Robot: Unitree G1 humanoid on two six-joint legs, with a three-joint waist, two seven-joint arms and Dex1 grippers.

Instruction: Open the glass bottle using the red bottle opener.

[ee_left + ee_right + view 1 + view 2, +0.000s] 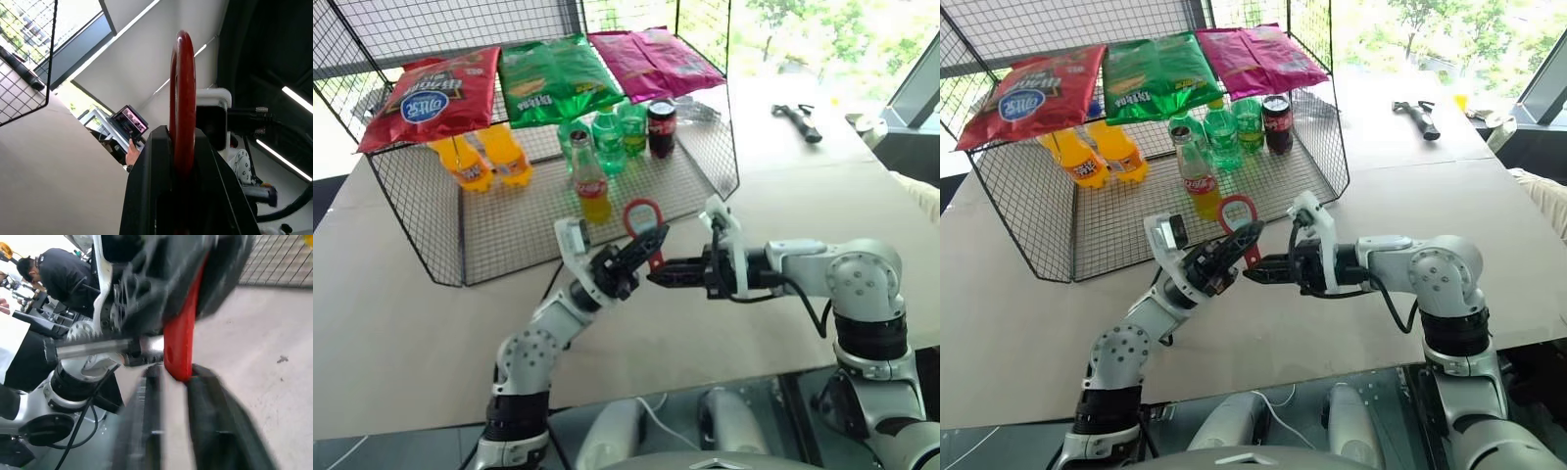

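Fingers of my left gripper (644, 248) pinch the red bottle opener (644, 223) mid-handle, loop up, right fingers (215, 421) slightly apart at its lower tip; it looks stiff, light, slick; glass bottle (587, 181) waits upright in the wire rack (499, 235), fragile.

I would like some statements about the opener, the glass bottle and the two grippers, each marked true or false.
1. The left gripper is shut on the red bottle opener. True.
2. The opener's loop head points up, above the fingers. True.
3. The glass bottle is held by the right gripper. False: it stands on the wire rack, with no gripper on it.
4. The right gripper is at the lower end of the opener's handle. True.
5. The opener already sits on the bottle's cap. False: it is apart from the bottle, in front of the rack.
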